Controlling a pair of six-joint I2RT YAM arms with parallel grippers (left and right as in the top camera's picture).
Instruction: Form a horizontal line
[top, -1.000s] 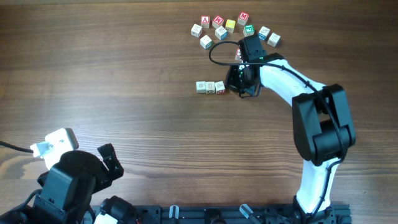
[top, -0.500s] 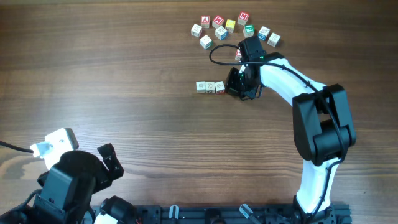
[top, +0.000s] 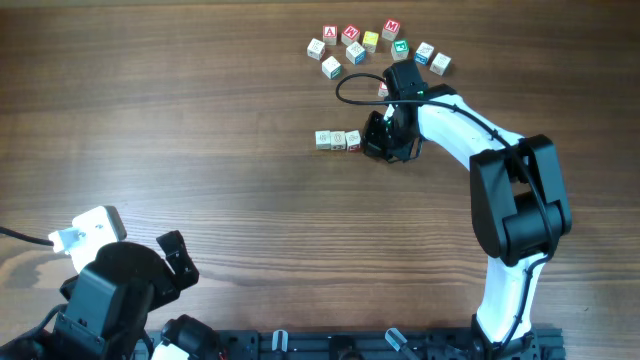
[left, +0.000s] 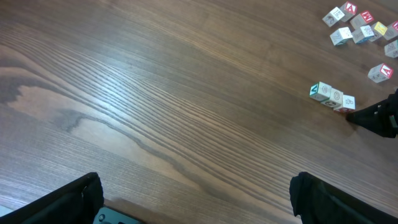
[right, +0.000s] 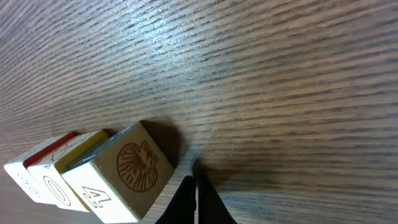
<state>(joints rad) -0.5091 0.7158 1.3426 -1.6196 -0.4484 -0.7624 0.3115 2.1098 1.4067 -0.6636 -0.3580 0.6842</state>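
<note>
Right end effector (right: 194, 198) is down at the worktop (top: 200, 150), pinched fully together with nothing caught in it, its tip just beside the right end of the horizontal line (top: 338, 140), three cubes edge to edge in mid-worktop. Left end effector (left: 196, 193) hangs spread wide and empty over the near left corner, well apart from that row

Bright, even light from above. Pale glare streaking the surface (left: 155, 93) in the left wrist view. Right wrist close-up soft toward the top, dark shadow beside the nearest cube (right: 134, 171).
</note>
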